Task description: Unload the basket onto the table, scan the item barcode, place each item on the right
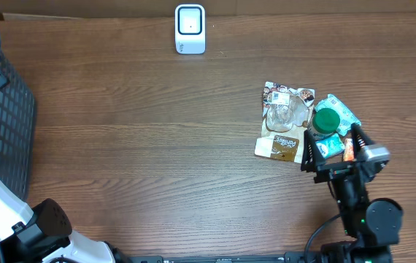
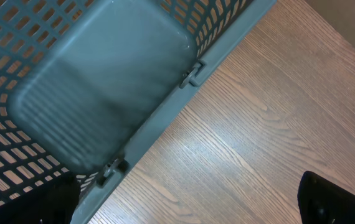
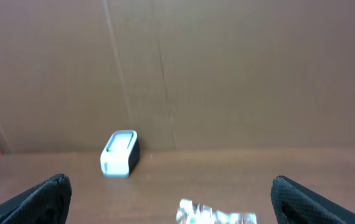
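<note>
Over on the right of the table (image 1: 157, 131), the snack pouch (image 1: 284, 120) lies flat, touching a green-capped tub (image 1: 327, 120) and a teal packet (image 1: 343, 109). The right gripper (image 1: 333, 146) hangs over that pile, jaws spread wide, gripping nothing. The white scanner (image 1: 190, 29) stands well apart at the far edge. The left gripper (image 2: 184, 205) is spread wide too, above the grey basket (image 1: 11, 124).

Back: scanner (image 1: 190, 29); R: pouch (image 1: 284, 124); L: basket (image 1: 11, 124).

Bare tabletop (image 1: 142, 146) runs wide between the grey mesh basket (image 1: 7, 124) at the left edge and the heap of packets (image 1: 284, 120) at the right, where a green-capped bottle (image 1: 327, 119) sits among them. The white scanner (image 1: 190, 29) stands alone at the far edge, open in front and on both sides.
</note>
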